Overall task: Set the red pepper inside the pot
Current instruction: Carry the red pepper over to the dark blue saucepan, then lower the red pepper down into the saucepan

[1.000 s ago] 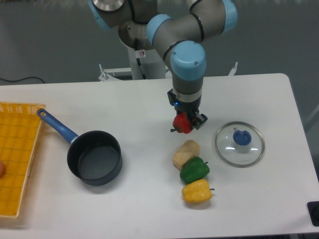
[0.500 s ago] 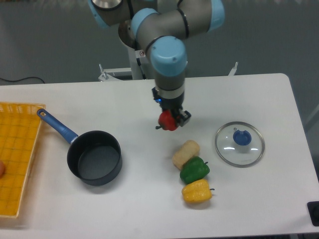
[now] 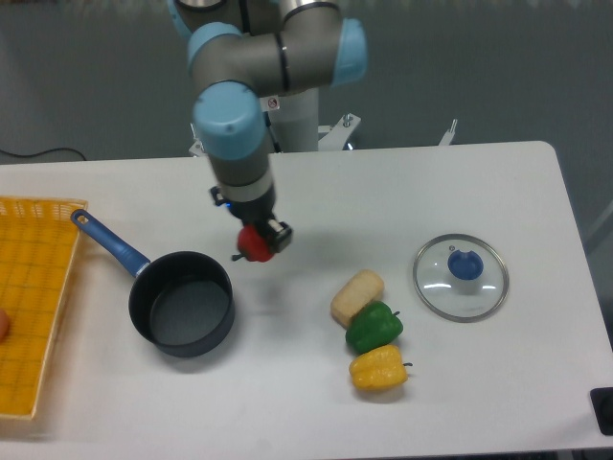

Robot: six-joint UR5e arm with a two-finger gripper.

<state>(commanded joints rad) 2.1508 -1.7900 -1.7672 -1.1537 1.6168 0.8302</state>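
Observation:
My gripper (image 3: 257, 240) is shut on the red pepper (image 3: 254, 244) and holds it above the table, just right of and beyond the pot's rim. The pot (image 3: 182, 303) is a dark saucepan with a blue handle (image 3: 108, 242) pointing up and left; it stands empty at the left of the table. The pepper is partly hidden by the fingers.
A yellow basket (image 3: 29, 307) lies at the left edge. A beige potato-like piece (image 3: 357, 295), a green pepper (image 3: 374, 327) and a yellow pepper (image 3: 379, 368) sit in a row at centre right. A glass lid with a blue knob (image 3: 461, 276) lies further right.
The arm has carried the red pepper leftward, from above the vegetable row to a spot next to the pot. Nothing else has moved.

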